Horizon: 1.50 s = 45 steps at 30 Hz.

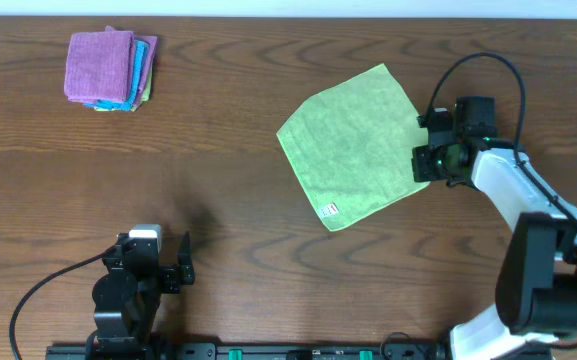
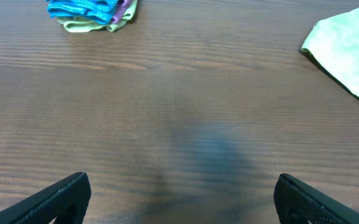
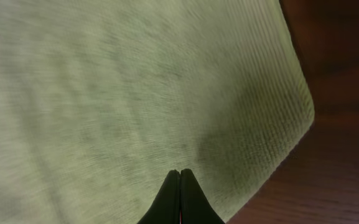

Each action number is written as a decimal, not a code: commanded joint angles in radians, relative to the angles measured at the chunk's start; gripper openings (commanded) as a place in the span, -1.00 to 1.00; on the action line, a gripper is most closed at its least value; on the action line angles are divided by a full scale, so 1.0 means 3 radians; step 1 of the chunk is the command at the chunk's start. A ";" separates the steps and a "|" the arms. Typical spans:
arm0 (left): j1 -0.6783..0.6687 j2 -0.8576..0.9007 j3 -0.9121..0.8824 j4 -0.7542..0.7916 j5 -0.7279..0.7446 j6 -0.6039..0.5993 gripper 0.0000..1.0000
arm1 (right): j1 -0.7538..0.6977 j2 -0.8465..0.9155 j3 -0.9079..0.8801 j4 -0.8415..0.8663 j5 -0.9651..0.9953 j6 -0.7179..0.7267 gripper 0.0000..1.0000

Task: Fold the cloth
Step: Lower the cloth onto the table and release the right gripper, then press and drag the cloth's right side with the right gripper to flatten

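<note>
The lime-green cloth (image 1: 353,145) lies spread flat as a tilted square at the centre right of the table, with its small white tag (image 1: 330,210) at the near corner. My right gripper (image 1: 426,165) is at the cloth's right corner. In the right wrist view its fingers (image 3: 180,171) are pressed together just over the cloth (image 3: 135,93), with no fabric visible between them. My left gripper (image 1: 173,262) is open and empty at the front left, far from the cloth. In the left wrist view (image 2: 182,183) its two fingers are wide apart, and a cloth edge (image 2: 347,46) shows at the upper right.
A folded stack with a purple cloth on top of turquoise and green ones (image 1: 108,70) lies at the far left; it also shows in the left wrist view (image 2: 92,12). The brown wooden table (image 1: 218,150) carries everything.
</note>
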 commanded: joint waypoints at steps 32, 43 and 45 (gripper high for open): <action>0.0014 -0.0020 -0.0041 0.0011 -0.0033 0.0034 0.91 | 0.1222 0.0296 -0.0020 -0.0624 0.0003 0.0375 -0.97; 0.0014 -0.0020 -0.0041 0.0011 -0.0033 0.0034 0.91 | 0.1228 0.0034 0.0066 -0.1268 -0.0216 0.0425 -0.97; 0.0014 -0.0020 -0.0041 0.0013 -0.0033 0.0034 0.91 | 0.1228 -0.0029 0.0106 -0.1260 -0.0217 0.0423 -0.98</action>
